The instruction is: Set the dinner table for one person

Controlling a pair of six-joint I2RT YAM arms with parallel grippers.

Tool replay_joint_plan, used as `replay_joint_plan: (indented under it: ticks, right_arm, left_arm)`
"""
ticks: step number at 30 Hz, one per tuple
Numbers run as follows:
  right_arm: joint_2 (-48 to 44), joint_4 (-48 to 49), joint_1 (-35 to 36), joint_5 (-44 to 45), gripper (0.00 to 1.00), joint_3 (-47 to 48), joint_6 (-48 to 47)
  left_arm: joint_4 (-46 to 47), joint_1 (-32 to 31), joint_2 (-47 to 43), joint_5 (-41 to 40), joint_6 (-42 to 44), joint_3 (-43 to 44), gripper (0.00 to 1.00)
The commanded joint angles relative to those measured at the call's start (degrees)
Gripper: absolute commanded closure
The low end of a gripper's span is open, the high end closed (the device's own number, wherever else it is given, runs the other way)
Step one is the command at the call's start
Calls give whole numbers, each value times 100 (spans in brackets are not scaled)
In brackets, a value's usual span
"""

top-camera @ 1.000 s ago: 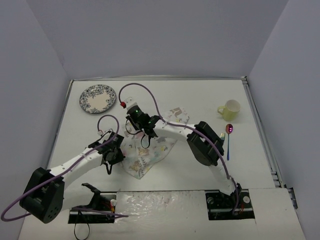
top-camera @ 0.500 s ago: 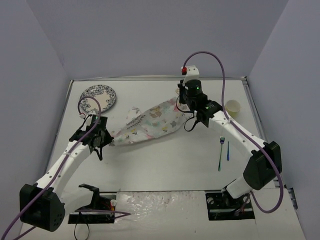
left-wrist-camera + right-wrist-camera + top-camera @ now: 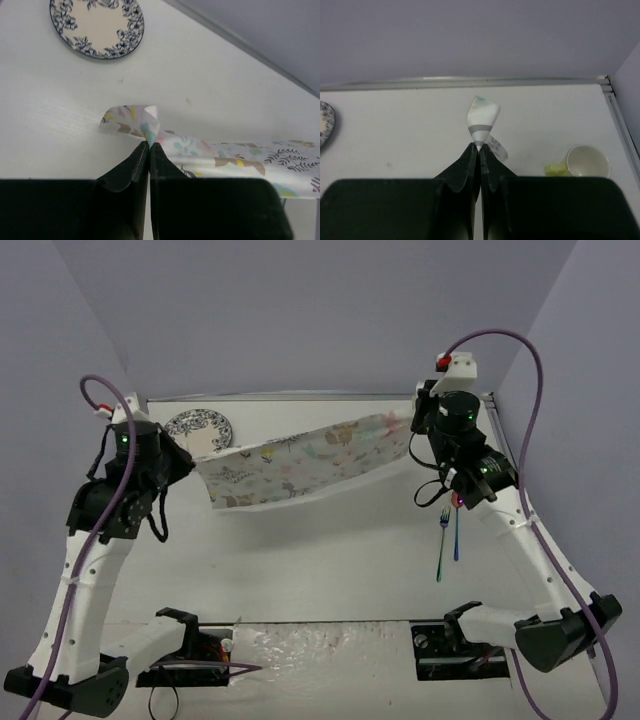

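The pastel placemat (image 3: 300, 465) hangs stretched in the air above the back of the white dinner table (image 3: 330, 570). My left gripper (image 3: 196, 462) is shut on its left corner, and in the left wrist view the cloth (image 3: 225, 155) runs off to the right from the pinched tips (image 3: 149, 145). My right gripper (image 3: 412, 426) is shut on the opposite corner. In the right wrist view a folded tip of cloth (image 3: 482, 117) sticks out past the closed jaws (image 3: 479, 146).
A blue-flowered plate (image 3: 205, 428) lies at the back left, partly behind the cloth, also seen as the plate (image 3: 96, 25). A yellow cup (image 3: 587, 161) sits at the back right. A fork (image 3: 441, 540) and a spoon (image 3: 456, 530) lie side by side on the right.
Both arms have risen and swung apart, left to the far left, right to the back right. The placemat went from a crumpled heap on the table to a taut sheet in the air.
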Motion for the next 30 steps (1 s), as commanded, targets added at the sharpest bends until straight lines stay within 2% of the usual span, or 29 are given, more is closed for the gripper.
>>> replay_joint_plan:
  ticks: [1, 5, 11, 17, 21, 25, 30]
  right_arm:
    - [-632, 425, -16, 577, 100, 628, -253]
    - [-1075, 425, -16, 706, 100, 612, -364]
    - [-1604, 260, -16, 904, 100, 564, -634]
    - [-1495, 26, -16, 1090, 100, 736, -818]
    - [-815, -31, -16, 981, 100, 831, -766]
    - [336, -23, -24, 896, 100, 961, -801]
    - [2008, 620, -106, 493, 100, 1137, -929]
  left_arm:
    - [-675, 56, -267, -203, 702, 1149, 100]
    - [-766, 56, -600, 325, 739, 1273, 100]
    - [-1099, 56, -1342, 1150, 503, 709, 100]
    - [-1432, 56, -1677, 1249, 246, 209, 100]
    - [-1101, 56, -1482, 1255, -125, -545, 100]
    - [-92, 56, -1104, 1279, -693, -1654, 100]
    - [700, 74, -172, 671, -985, -2284, 100]
